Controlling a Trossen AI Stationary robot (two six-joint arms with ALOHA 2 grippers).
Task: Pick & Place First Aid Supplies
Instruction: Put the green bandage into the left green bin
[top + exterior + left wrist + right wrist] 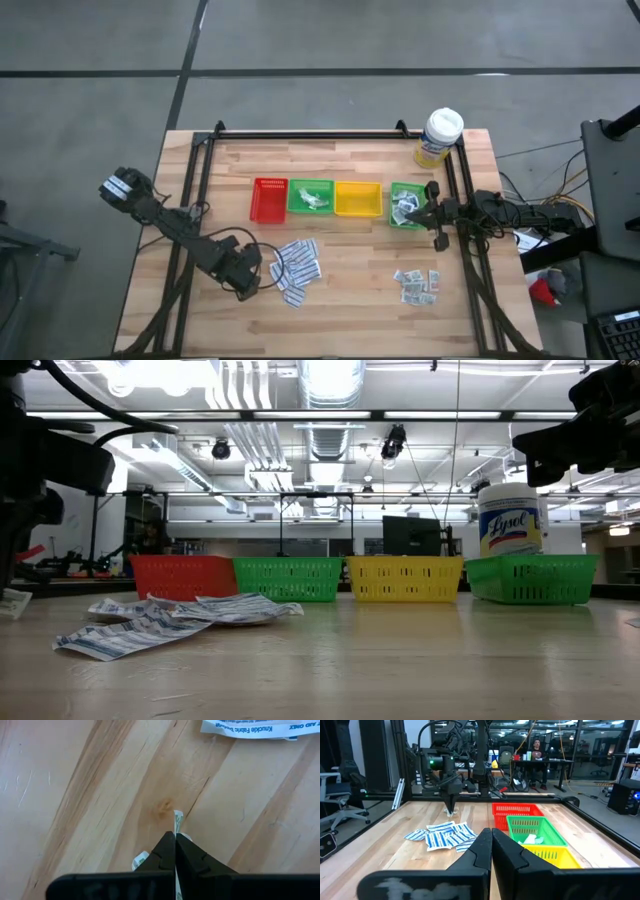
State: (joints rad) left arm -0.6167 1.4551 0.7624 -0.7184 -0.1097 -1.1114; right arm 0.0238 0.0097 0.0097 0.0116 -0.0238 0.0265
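Observation:
My left gripper (175,836) points down over the near-left table (200,320), beside a pile of long white printed strips (296,266), and is shut on a small pale green-white sachet (178,819). A group of small grey-white squares (418,285) lies at the near right. More packets lie in the left green tray (310,197) and the right green tray (405,205). My right gripper (491,832) waits shut and level over the right green tray, touching nothing. My left gripper pinches the sachet between its two fingers from above, pointing down. One corner (178,816) sticks out past the fingertips and another edge (140,861) shows beside a finger. The right wrist view shows the sachet (451,812) hanging just over the wood; whether it touches, I cannot tell.
A row of trays stands across the middle: red (268,200), green, yellow (357,198), green. A white-lidded, yellow-labelled tub (440,137) stands at the far right corner. Black rails (310,134) frame the table. Bare wood lies along the near edge.

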